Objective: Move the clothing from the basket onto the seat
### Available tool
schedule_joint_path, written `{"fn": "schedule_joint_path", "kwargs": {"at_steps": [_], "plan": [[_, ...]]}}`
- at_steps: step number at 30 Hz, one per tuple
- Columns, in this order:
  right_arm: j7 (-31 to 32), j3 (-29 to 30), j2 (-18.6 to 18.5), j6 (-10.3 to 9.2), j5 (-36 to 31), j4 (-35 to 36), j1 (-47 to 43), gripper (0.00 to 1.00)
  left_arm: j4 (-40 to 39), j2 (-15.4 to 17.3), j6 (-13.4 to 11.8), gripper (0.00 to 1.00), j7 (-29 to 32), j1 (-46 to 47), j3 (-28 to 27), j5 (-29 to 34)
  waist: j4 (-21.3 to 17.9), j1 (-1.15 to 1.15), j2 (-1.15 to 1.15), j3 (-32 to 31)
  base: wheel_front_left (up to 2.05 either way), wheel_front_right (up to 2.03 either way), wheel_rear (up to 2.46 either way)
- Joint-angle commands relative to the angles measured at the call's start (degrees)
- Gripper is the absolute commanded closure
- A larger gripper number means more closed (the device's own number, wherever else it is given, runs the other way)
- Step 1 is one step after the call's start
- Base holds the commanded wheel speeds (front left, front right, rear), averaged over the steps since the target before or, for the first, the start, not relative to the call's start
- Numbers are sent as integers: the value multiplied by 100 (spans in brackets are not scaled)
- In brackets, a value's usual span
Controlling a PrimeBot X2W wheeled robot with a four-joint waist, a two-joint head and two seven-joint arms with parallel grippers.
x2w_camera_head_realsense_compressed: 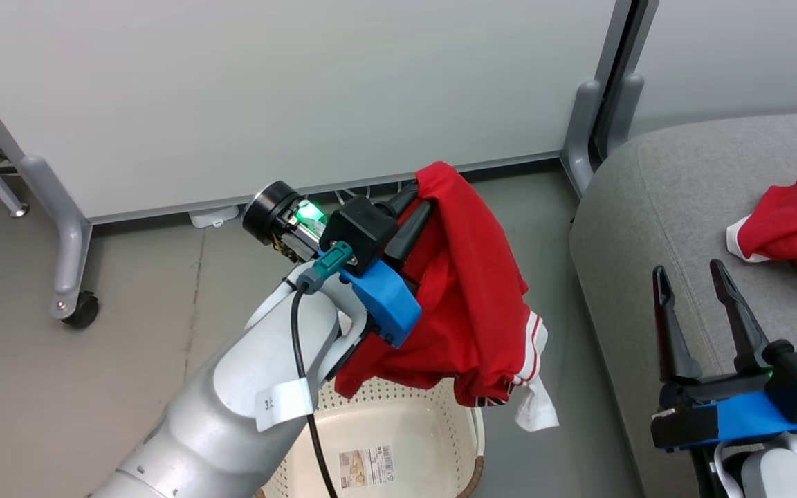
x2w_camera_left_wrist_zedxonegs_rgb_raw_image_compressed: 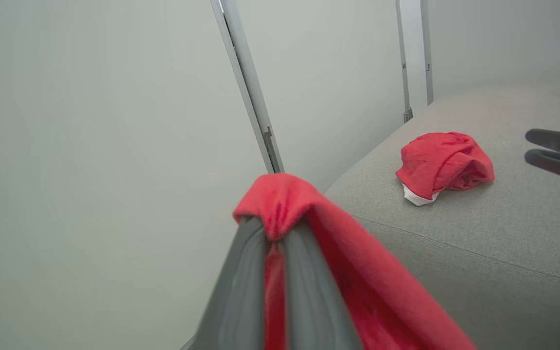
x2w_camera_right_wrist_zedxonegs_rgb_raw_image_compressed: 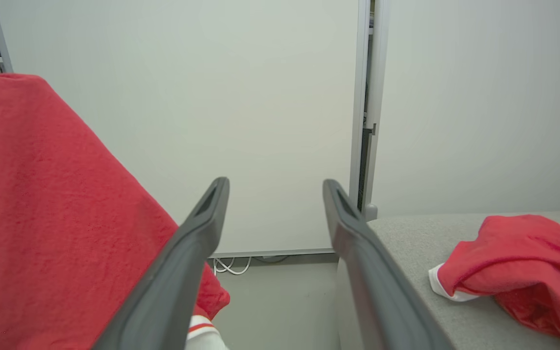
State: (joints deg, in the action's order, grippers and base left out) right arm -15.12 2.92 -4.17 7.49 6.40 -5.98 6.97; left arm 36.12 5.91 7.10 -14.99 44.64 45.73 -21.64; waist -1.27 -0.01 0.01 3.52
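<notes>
At the bottom centre of the head view you have the basket [x2w_camera_head_realsense_compressed: 405, 415], cream and perforated, with its label [x2w_camera_head_realsense_compressed: 367, 467] showing on the base. Your left forearm [x2w_camera_head_realsense_compressed: 232, 401] rises from the lower left across the basket's near rim.

At the frame's centre the left pincer [x2w_camera_head_realsense_compressed: 418, 200] is clamped narrow on a red garment [x2w_camera_head_realsense_compressed: 468, 290]. In the left wrist view its two fingers [x2w_camera_left_wrist_zedxonegs_rgb_raw_image_compressed: 241, 291] stand close together with a strip of red fabric pinched between them and a fold draped over their tips. The garment hangs from the pincer above the basket. Its striped cuff [x2w_camera_head_realsense_compressed: 530, 346] and a white panel [x2w_camera_head_realsense_compressed: 537, 408] dangle over the basket's right rim. You cannot tell whether the lowest hem touches that rim.

At the lower right your right pincer [x2w_camera_head_realsense_compressed: 689, 268] stands wide, fingers well apart and pointing up the frame over the near part of the seat [x2w_camera_head_realsense_compressed: 647, 207]. The seat is the grey sofa along the right side.

Further along the seat, at the right edge of the frame, a second red garment [x2w_camera_head_realsense_compressed: 796, 214] lies crumpled on the cushion, its white trim turned toward the frame's centre.

Farthest off, the pale partition panel [x2w_camera_head_realsense_compressed: 301, 90] spans the top of the frame. Its grey leg ends in a caster [x2w_camera_head_realsense_compressed: 80, 308] on the floor [x2w_camera_head_realsense_compressed: 142, 346] at the left. White cables [x2w_camera_right_wrist_zedxonegs_rgb_raw_image_compressed: 231, 265] lie under its lower edge.
</notes>
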Motion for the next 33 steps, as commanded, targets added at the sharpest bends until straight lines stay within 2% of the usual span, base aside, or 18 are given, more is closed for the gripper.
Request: {"fn": "schedule_joint_path", "kwargs": {"at_steps": [1,9,18,25,33], "plan": [[-5,14,23,1,36,-2,-96,0,-24,-1,22,100,-28,-72,29,-17,19,1,-1,-60,0,0,0],[-5,-176,63,1,36,108,21,0,-23,0,38,100,-29,-38,123,-48,43,1,-1,-77,0,0,0],[-5,-1053,22,1,75,50,697,0,-7,4,33,100,-29,162,195,-21,105,1,-1,153,0,0,0],[-4,-1833,41,1,115,-331,1235,0,-42,-63,35,100,-29,274,228,-3,228,1,-1,317,0,0,0],[-5,-2331,96,1,-37,-1155,1727,0,-99,-161,37,100,-28,358,317,25,394,1,-1,464,0,0,0]]}}
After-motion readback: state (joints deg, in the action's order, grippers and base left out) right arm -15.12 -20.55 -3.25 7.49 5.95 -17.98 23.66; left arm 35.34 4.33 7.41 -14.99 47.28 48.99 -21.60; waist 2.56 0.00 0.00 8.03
